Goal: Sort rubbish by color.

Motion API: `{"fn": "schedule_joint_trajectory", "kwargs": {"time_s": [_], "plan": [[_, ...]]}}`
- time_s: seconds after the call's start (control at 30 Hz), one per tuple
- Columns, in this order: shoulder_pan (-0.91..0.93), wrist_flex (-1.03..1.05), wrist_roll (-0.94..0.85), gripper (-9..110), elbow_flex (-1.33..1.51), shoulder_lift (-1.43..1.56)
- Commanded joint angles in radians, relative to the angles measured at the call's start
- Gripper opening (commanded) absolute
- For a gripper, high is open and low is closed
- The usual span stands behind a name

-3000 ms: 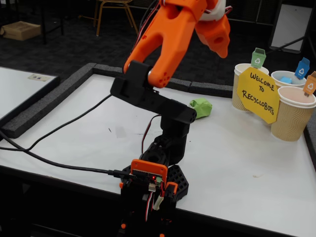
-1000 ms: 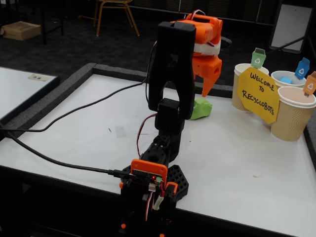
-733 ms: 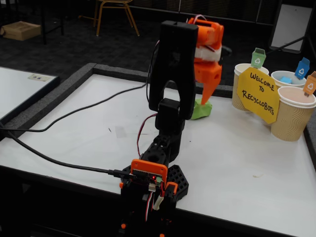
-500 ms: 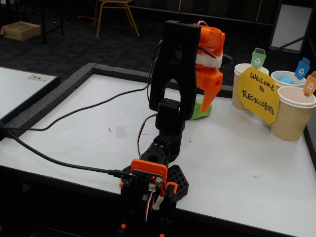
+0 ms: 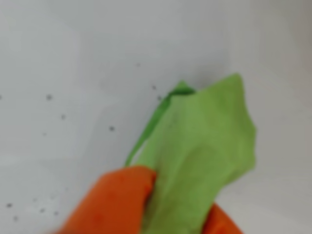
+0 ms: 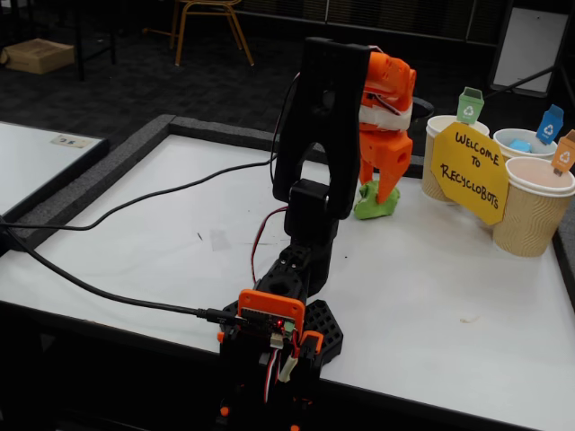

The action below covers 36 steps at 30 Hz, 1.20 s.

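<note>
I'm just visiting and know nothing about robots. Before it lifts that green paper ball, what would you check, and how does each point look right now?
1. Fingers on both sides of the green wad: ok; in the wrist view an orange fingertip shows on each side.
2. Gripper low enough: ok; in the fixed view its tips reach down around the wad.
3. Grip firm: cannot tell; the jaws look closed on the paper, but the wrist view is blurred.
4. Wad off the table: not ok; it seems to rest on it.
5. Green-tagged cup reachable: ok; nothing stands between.
6. Cable clear of the path: ok.
</note>
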Motion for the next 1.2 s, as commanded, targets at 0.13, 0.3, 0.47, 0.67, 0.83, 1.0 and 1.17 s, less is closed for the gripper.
{"fn": "schedule_joint_trajectory", "kwargs": {"time_s": [0.13,0.3,0.47,0.67,0.83,1.0,1.17], "plan": [[-0.003,0.091,0.043,0,-0.187,0.219],[-0.017,0.173,0.043,0,-0.199,0.417],[0.008,0.255,0.066,0,-0.198,0.607],[0.049,0.356,0.137,0,-0.178,0.787],[0.112,0.393,0.239,0,-0.13,0.911],[0.201,0.408,0.31,0,-0.084,0.989],[0.247,0.4,0.308,0,-0.075,1.012]]}}
